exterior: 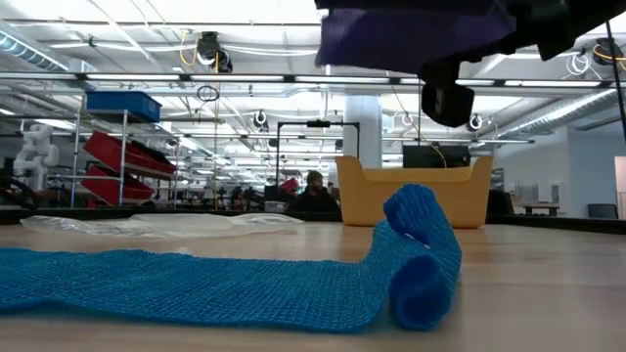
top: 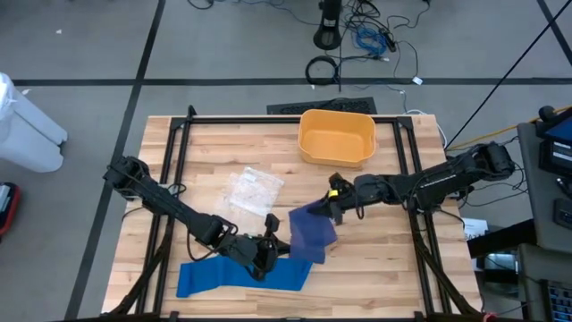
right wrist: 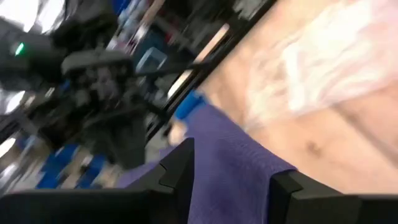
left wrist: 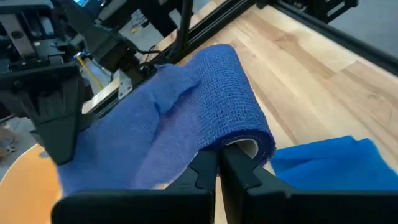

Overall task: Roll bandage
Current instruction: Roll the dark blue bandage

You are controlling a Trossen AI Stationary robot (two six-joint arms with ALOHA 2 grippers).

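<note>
The blue bandage is partly wound into a roll [left wrist: 230, 93] with a pale core, held above the table by my shut left gripper [left wrist: 219, 163], which is near the table's front middle [top: 265, 252]. A loose length [top: 313, 231] runs from the roll up toward my right gripper [top: 332, 213]. A separate bright blue strip [top: 214, 277] lies flat on the wood near the front edge, and its end [exterior: 421, 274] is curled over. My right gripper [right wrist: 230, 180] has its fingers apart with the cloth [right wrist: 236, 155] lying in the gap. My left gripper pinches the rim of the roll's open end [left wrist: 241, 144] between its two fingers, beside the pale core. It comes in from the table's left, slanting slightly down. The roll is clear of the wood, with cloth trailing from it. My right gripper's fingers [right wrist: 177, 171] flank the raised cloth; I cannot tell whether they touch it.
A yellow bin [top: 337, 136] stands at the far middle. A clear plastic wrapper [top: 253, 190] lies flat left of centre. Black frame rails [top: 179, 161] run along the table's left, right and far sides. Bare wood shows at the front right.
</note>
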